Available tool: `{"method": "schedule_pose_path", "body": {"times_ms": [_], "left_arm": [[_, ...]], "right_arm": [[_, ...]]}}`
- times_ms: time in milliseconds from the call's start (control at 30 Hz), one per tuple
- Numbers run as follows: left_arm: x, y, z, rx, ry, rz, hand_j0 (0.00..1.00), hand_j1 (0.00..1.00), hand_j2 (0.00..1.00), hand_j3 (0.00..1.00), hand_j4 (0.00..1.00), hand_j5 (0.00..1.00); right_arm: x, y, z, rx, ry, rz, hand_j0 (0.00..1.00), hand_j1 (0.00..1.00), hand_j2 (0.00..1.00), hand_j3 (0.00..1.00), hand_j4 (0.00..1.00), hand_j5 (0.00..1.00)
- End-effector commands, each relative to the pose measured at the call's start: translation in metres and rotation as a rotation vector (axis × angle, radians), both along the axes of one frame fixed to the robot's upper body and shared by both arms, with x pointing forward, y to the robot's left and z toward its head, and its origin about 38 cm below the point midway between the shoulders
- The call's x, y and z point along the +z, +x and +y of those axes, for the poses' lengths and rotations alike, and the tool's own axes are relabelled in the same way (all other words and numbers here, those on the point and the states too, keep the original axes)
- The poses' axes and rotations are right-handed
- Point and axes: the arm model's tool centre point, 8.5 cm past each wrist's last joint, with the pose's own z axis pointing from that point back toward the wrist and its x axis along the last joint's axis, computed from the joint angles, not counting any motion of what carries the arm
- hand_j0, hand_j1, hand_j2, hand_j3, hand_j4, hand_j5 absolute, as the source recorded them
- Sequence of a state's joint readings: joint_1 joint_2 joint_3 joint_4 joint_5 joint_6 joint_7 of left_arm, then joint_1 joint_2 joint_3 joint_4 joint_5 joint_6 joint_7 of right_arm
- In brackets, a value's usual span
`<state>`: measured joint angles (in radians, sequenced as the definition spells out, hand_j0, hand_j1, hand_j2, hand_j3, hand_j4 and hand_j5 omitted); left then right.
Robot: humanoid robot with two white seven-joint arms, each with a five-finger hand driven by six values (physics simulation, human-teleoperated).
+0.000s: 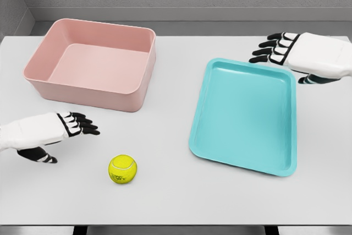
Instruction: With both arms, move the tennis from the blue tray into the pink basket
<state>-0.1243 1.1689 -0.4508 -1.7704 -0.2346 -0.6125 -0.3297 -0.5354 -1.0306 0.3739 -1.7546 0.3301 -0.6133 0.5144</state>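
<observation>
Tennis ball [122, 169] on table [176, 202], outside empty blue tray [242, 115]; left hand [60, 127] nearest, fingers spread, holding nothing; right hand [291, 53] likewise; pink basket [93, 61] empty, likely awaiting ball

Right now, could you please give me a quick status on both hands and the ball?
Left hand open, right hand open. Tennis ball on table, outside blue tray. Pink basket empty, path unobstructed.
</observation>
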Motion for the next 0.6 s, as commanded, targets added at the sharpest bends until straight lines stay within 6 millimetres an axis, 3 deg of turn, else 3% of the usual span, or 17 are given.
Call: {"method": "schedule_pose_path", "body": {"times_ms": [0,233,567], "left_arm": [[-0.005,-0.002,-0.005,-0.004,-0.02,0.014,1.0,1.0,1.0,1.0,1.0,1.0],[-0.024,-0.012,-0.013,-0.008,-0.054,0.063,1.0,1.0,1.0,1.0,1.0,1.0],[-0.033,-0.011,-0.036,-0.018,-0.147,0.058,1.0,1.0,1.0,1.0,1.0,1.0]], "right_arm": [[0.003,0.0,-0.001,-0.003,0.009,-0.006,1.0,1.0,1.0,1.0,1.0,1.0],[0.008,0.0,-0.003,-0.012,0.006,-0.018,1.0,1.0,1.0,1.0,1.0,1.0],[0.012,0.0,-0.007,-0.021,0.01,-0.029,1.0,1.0,1.0,1.0,1.0,1.0]]}}
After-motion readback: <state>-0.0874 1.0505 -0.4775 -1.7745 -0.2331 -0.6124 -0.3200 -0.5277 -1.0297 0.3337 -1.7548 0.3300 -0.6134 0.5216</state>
